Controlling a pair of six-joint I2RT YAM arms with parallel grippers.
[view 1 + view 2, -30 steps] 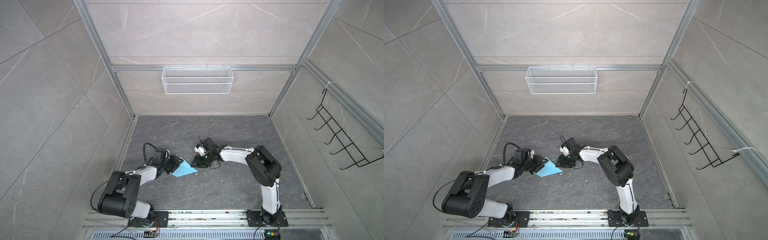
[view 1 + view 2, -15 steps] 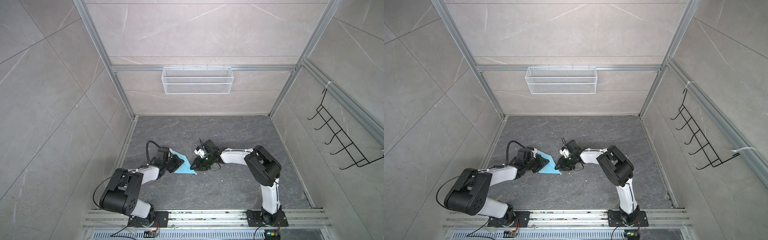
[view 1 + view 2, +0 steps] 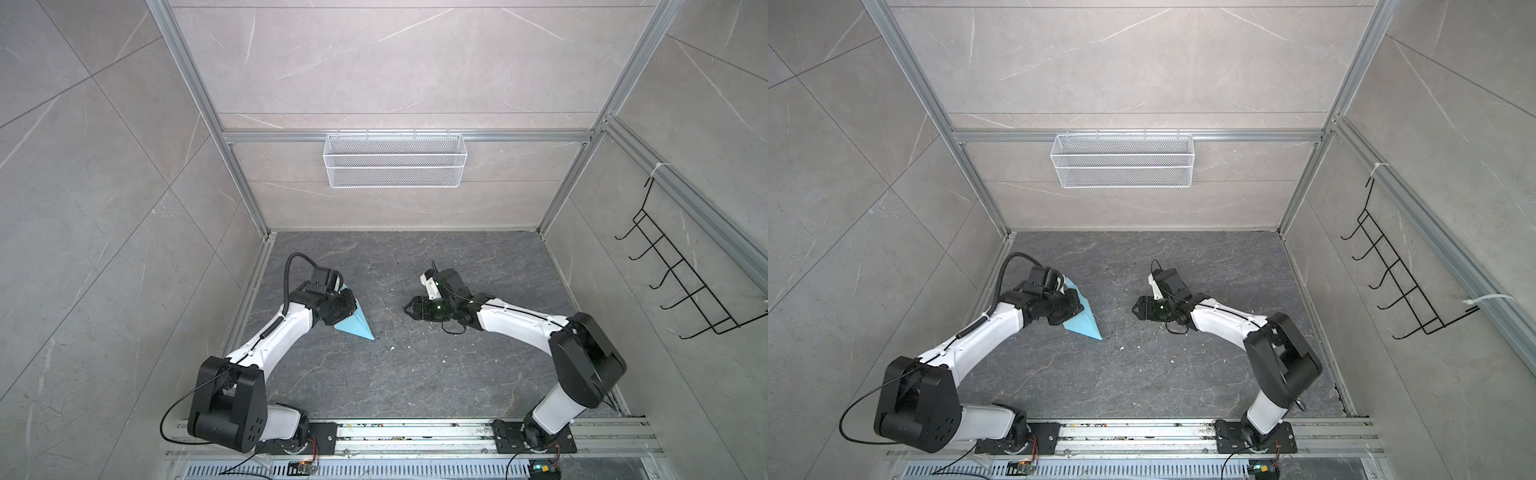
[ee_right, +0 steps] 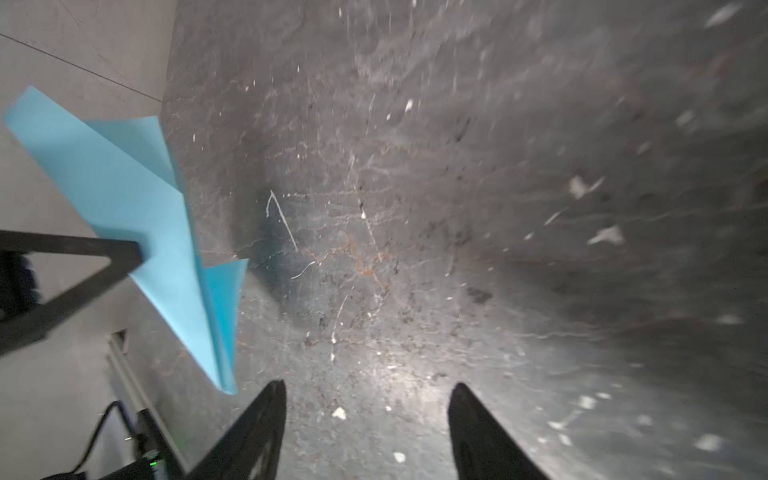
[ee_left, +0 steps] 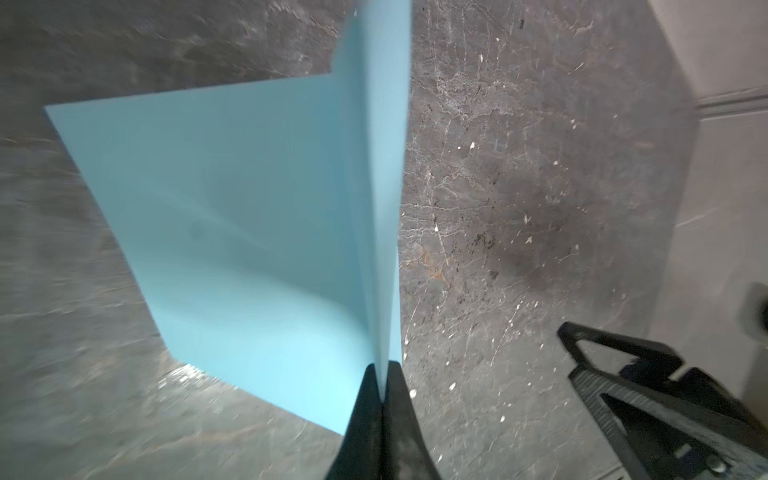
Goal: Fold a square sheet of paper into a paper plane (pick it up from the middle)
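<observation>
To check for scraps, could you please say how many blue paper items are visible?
1: the paper plane, clamped by the left gripper, left of centre; none seems hidden.

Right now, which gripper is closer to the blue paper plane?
Left. The left gripper is shut on the paper plane, pinching its fold; the right gripper is open, apart from it.

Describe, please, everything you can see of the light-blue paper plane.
The paper plane is plain, matte, light-blue paper folded into a pointed dart, with a centre crease and flat wing panels spreading from it. The left gripper is shut on its centre fold, and nothing else holds it. It slants with its sharp nose pointing down toward the dark floor, on the left side of both top views. Whether the nose touches the floor cannot be told.
</observation>
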